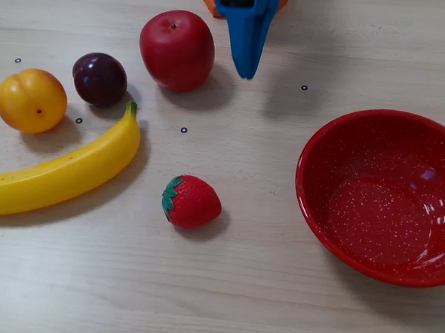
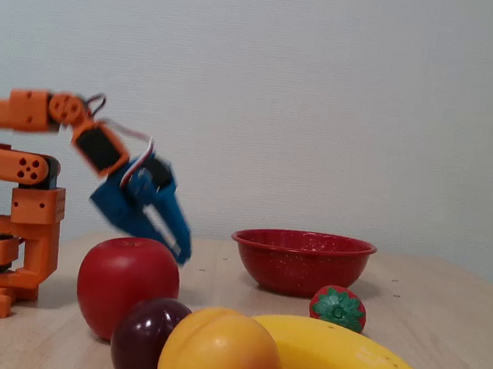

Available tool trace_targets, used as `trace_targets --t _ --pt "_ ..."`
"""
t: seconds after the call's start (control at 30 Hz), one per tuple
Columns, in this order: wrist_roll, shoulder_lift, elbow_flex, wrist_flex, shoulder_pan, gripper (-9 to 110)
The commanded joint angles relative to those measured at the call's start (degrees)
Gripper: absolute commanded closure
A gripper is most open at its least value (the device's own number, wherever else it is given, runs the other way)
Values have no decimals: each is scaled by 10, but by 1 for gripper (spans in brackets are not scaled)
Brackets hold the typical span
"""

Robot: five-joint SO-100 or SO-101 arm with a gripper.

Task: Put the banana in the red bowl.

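The yellow banana (image 1: pixel 63 176) lies flat at the left of the table in a fixed view, its green stem pointing up toward the plum. It also fills the near right foreground (image 2: pixel 359 365). The red bowl (image 1: pixel 324 165) stands upright and holds nothing at the right, and at mid distance (image 2: pixel 300 261). My blue gripper (image 1: pixel 246 71) reaches in from the top edge, just right of the red apple, far from the banana. Its fingers meet in a point with nothing between them, and it hangs above the table (image 2: pixel 181 251).
A red apple (image 1: pixel 177 49), a dark plum (image 1: pixel 99 78) and a round yellow-orange fruit (image 1: pixel 31 100) sit above the banana. A strawberry (image 1: pixel 191 201) lies between banana and bowl. The orange arm base (image 2: pixel 6 236) stands at the left.
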Motion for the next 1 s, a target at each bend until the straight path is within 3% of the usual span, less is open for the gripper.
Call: trace_targets --t 0.0,0.33,0.67,0.83,0.97 --pt "14 -62 -111 -2 -10 101" --pt "130 -323 -393 96 -58 101" --pt "320 -776 -976 357 -185 101" --pt "451 -958 -1200 443 -244 101" --pt "583 -1043 -1274 471 -292 101"
